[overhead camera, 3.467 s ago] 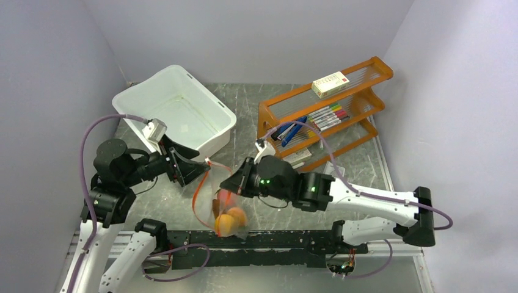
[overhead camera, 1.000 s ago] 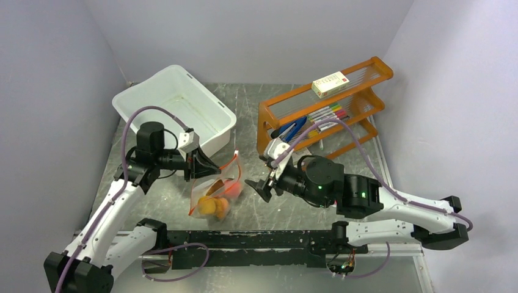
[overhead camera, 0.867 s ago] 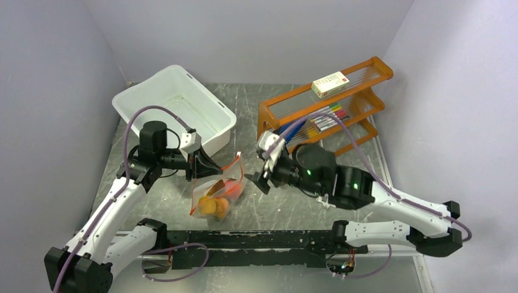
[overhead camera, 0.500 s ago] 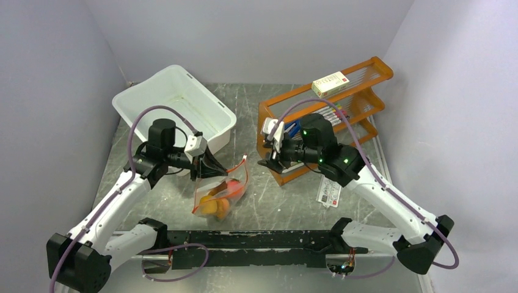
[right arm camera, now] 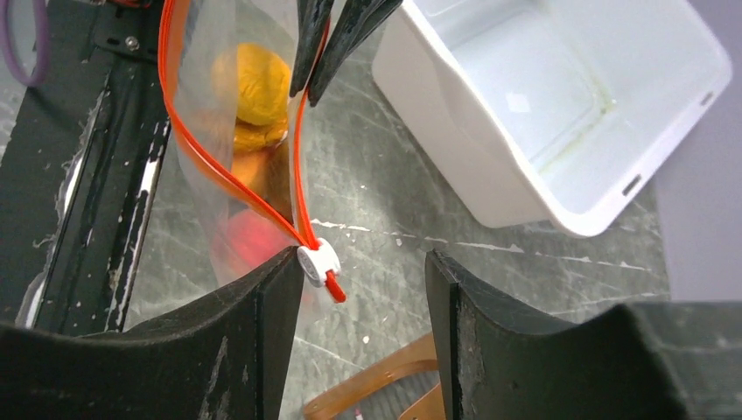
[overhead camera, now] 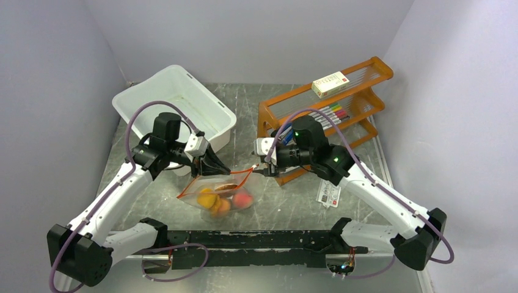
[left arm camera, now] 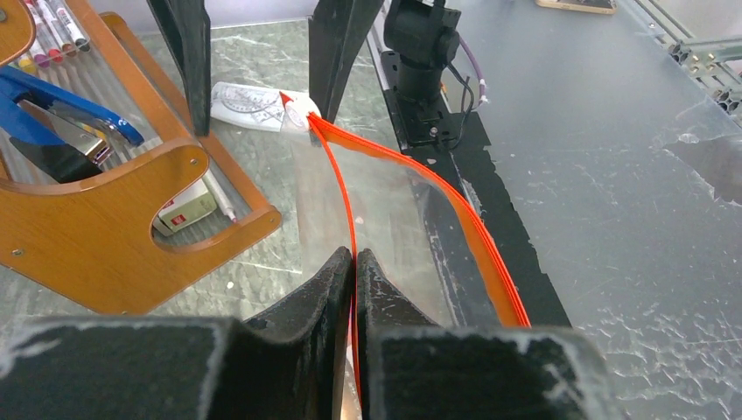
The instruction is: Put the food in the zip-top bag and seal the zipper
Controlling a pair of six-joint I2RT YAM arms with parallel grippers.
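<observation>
Top external view, notes taken left to right.

- One white tub (overhead camera: 177, 113) stands at the far left of the tabletop (overhead camera: 287, 204).
- Just in front of the tub is my left claw (overhead camera: 225, 171). Its jaws are pressed fully together on one lip of the zipper (left arm camera: 483, 249). The left wrist view shows the orange-red strip running straight in between my fingertips.
- One zip-top bag (overhead camera: 194, 194) sags between my two claws. Its mouth is held up and gaping. The two zipper lips are apart along the middle and meet only at the two ends.
- The food (overhead camera: 206, 198) is all inside the bag, low down. I count three pieces for sure: two orange and one pinkish-red. A fourth, brownish shape is too blurred through the plastic to call.
- One white slider (right arm camera: 317, 261) sits at the right end of the zipper.
- My right claw (overhead camera: 262, 171) has its jaws standing apart. The slider sits between them, touching one finger, with a clear gap to the other. It grips nothing.
- One orange rack (overhead camera: 360, 73) has three shelves. One white box (overhead camera: 330, 83) lies on top, with a row of markers (overhead camera: 330, 113) below it, too small to count.
- One printed card (overhead camera: 328, 193) lies flat on the tabletop.
</observation>
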